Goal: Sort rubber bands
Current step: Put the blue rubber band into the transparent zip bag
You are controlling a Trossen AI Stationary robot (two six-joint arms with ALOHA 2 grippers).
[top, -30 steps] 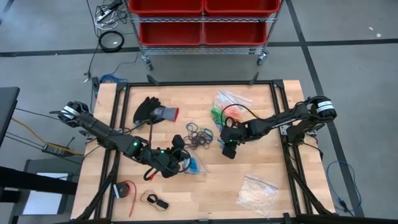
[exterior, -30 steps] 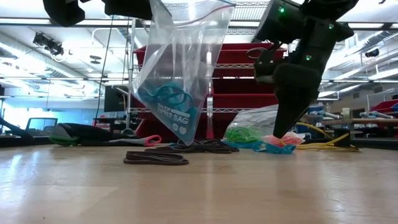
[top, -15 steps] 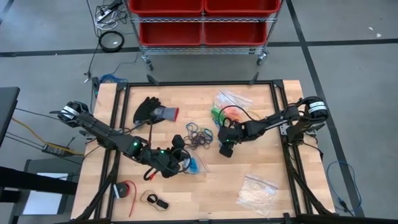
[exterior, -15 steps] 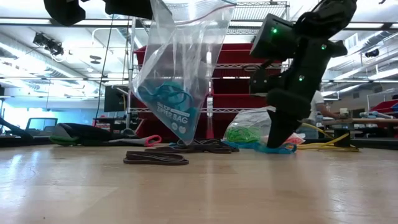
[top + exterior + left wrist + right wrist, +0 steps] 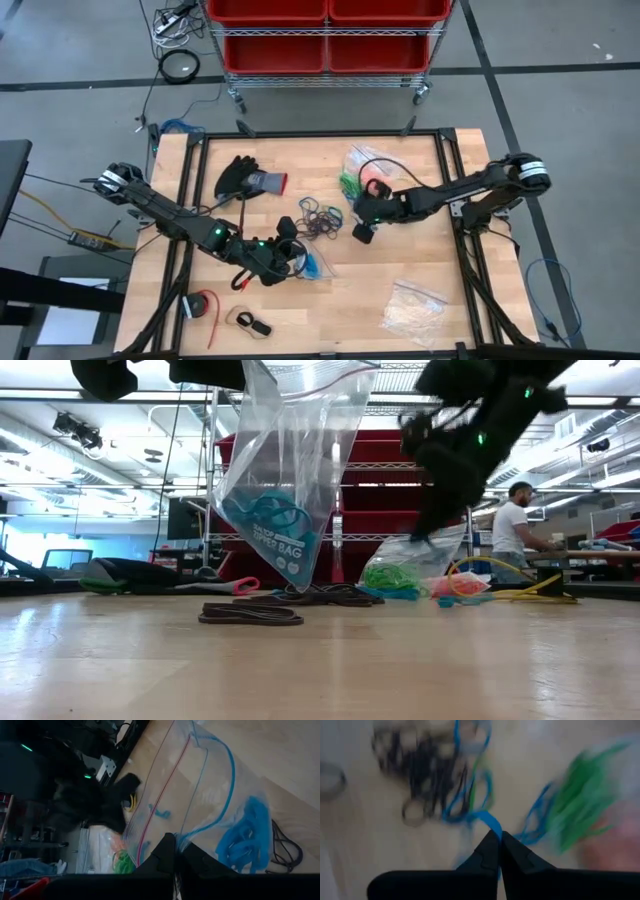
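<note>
Sorting step, mid-desk. The right gripper (image 5: 496,836) is pinching a blue rubber band (image 5: 487,820) between closed fingers, just right of the loose pile of rubber bands (image 5: 318,218) lying at the centre of the desk (image 5: 420,320). The left gripper (image 5: 175,851), also closed, is holding up a clear zip bag (image 5: 285,470) with blue bands already gathered in its bottom (its mouth is facing upward in the low view). Bags of green and orange bands (image 5: 362,170) are lying on the far right. To do this well, the right arm should be lifting the band clear of the pile, checking that no dark band is trailing, and releasing only inside the bag's mouth.
</note>
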